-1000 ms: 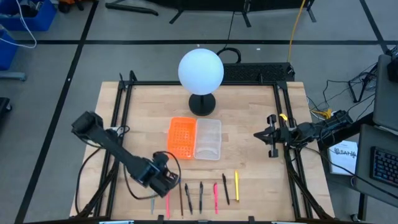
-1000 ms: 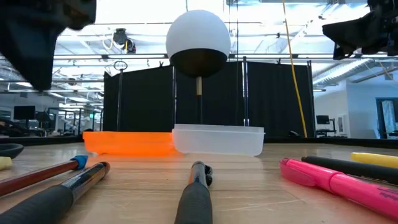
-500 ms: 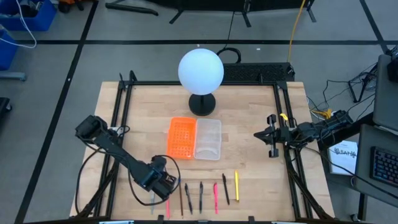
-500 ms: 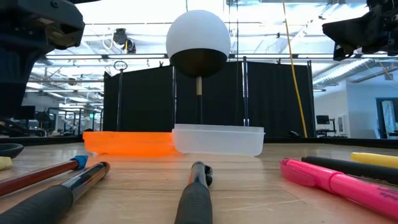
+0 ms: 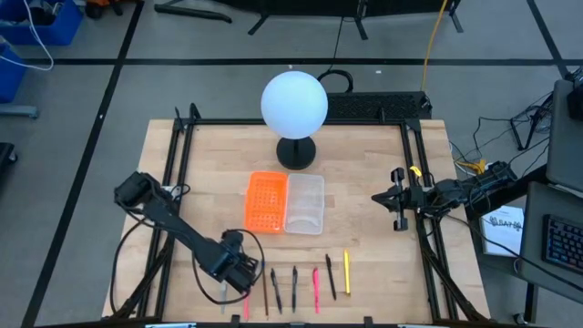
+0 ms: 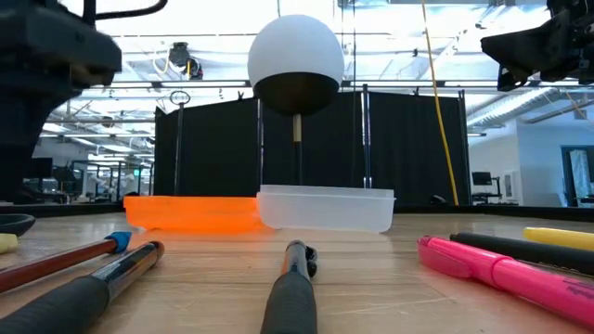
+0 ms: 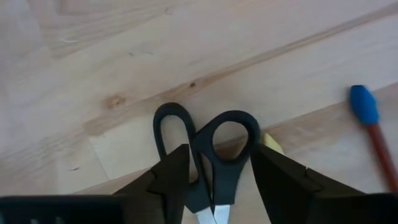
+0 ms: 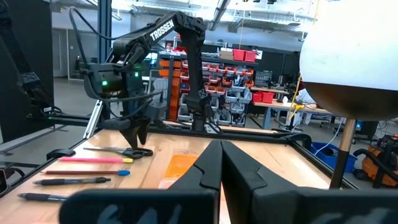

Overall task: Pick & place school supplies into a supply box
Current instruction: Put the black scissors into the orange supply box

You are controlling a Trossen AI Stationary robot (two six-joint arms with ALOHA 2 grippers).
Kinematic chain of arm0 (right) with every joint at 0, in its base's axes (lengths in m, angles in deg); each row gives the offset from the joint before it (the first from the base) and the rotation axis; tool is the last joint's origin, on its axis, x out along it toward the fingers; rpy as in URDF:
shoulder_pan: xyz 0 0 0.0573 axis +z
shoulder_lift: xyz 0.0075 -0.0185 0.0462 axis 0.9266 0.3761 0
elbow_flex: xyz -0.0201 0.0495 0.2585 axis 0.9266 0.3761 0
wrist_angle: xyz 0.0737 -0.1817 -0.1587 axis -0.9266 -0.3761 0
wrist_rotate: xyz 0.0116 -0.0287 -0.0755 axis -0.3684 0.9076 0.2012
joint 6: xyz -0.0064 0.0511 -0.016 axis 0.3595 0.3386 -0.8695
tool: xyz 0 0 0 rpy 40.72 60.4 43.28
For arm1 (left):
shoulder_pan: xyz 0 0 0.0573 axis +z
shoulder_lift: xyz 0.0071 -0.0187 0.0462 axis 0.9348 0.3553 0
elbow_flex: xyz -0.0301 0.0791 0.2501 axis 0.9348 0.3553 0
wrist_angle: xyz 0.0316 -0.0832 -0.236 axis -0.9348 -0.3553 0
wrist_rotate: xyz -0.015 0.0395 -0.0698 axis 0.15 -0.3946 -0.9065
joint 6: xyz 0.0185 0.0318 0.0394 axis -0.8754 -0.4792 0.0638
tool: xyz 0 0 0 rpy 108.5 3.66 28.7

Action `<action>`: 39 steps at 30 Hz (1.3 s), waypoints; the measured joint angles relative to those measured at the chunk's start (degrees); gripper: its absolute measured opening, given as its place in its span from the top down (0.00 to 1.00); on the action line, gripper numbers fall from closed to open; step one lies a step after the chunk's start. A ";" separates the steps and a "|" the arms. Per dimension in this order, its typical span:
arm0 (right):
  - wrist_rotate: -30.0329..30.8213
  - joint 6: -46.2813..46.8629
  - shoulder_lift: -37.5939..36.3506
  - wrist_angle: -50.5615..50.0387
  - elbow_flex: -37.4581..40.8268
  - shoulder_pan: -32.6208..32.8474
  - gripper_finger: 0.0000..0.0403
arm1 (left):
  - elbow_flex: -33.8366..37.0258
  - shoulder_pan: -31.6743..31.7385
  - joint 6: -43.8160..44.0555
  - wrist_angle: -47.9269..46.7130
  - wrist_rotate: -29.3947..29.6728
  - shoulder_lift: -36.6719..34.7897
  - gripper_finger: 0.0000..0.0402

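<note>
Well, step in hand: the left gripper (image 7: 214, 180) hangs low over the scissors (image 7: 208, 152) at the near-left corner of the table (image 5: 364, 182), its fingers (image 7: 171, 177) spread on either side of the black handle loops; nothing is pinched yet.
Grip advice: I'd judge the fingers should drop until they straddle both loops squarely, then close across the handles rather than the blades, so the scissors don't pivot or slip out flat.
Scissors: lying flat on the wood, handles pointing away from the wrist camera, blades running back under the gripper; a blue-capped pencil (image 7: 373, 134) lies beside them, apart.
Other supplies: a row of pens and pencils (image 5: 305, 284) lies along the near edge, just right of the left gripper.
Supply box: the supply box (image 5: 286, 202) sits mid-table, orange half and clear half side by side, with nothing showing inside.
Right gripper: the right gripper (image 5: 396, 211) waits at the right edge, fingers pressed together, holding nothing.
Edges: the scissors sit close to the near table edge and the black frame rail (image 5: 175, 182), so a sideways nudge looks risky.
Open room: bare wood lies between scissors and box; the globe lamp (image 5: 294, 105) stands behind the box, out of that path.
</note>
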 joint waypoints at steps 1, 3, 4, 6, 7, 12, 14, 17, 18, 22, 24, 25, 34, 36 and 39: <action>0.00 0.00 0.00 0.00 -0.01 -0.01 1.00 | 0.01 0.00 0.00 0.03 -0.46 0.40 0.59; 0.01 0.00 0.00 0.00 0.00 0.01 1.00 | 0.02 0.00 -0.21 0.12 -1.05 1.26 0.61; 0.02 0.00 0.00 0.00 -0.02 -0.02 1.00 | 0.02 0.00 -0.51 0.31 -1.40 1.71 0.63; 0.02 -0.04 0.00 0.00 -0.02 -0.02 1.00 | 0.02 0.00 -0.72 0.36 -2.25 2.71 0.65; 0.02 -0.26 -0.02 0.02 -0.02 0.00 1.00 | 0.02 0.00 -0.85 0.34 -2.65 3.12 0.66; 0.02 -1.05 -0.02 0.00 -0.02 0.00 1.00 | -0.11 0.04 -1.13 0.62 -3.81 5.69 0.69; 0.02 -1.05 0.00 0.02 -0.02 0.01 1.00 | -0.30 0.11 -1.28 1.33 -4.29 6.54 0.69; 0.02 -1.06 0.00 0.02 -0.02 0.00 1.00 | -0.27 0.38 -2.33 3.08 -4.60 7.92 0.70; 0.02 -1.05 0.00 0.01 -0.02 -0.02 1.00 | -0.27 0.51 -2.39 3.41 -4.59 8.20 0.70; 0.02 -1.05 0.00 0.00 0.00 0.01 1.00 | 0.02 0.85 -3.00 4.54 -3.41 8.25 0.72; 0.02 -1.05 -0.02 0.01 -0.02 -0.01 1.00 | 0.07 0.94 -3.28 4.78 -2.50 8.25 0.75; 0.02 -1.06 -0.01 -0.02 -0.01 -0.01 1.00 | 0.06 0.95 -3.74 4.62 -2.23 8.25 0.78; 0.02 -1.06 -0.02 -0.02 0.00 0.00 1.00 | 0.21 1.14 -4.66 -1.16 -0.34 5.83 0.85; 0.02 -1.07 -0.02 0.00 -0.01 -0.01 1.00 | 0.26 1.36 -4.53 -4.87 2.93 4.28 0.85; 0.02 -1.07 -0.02 0.00 -0.02 0.01 1.00 | -0.63 1.60 -3.52 -7.97 6.19 -0.22 0.85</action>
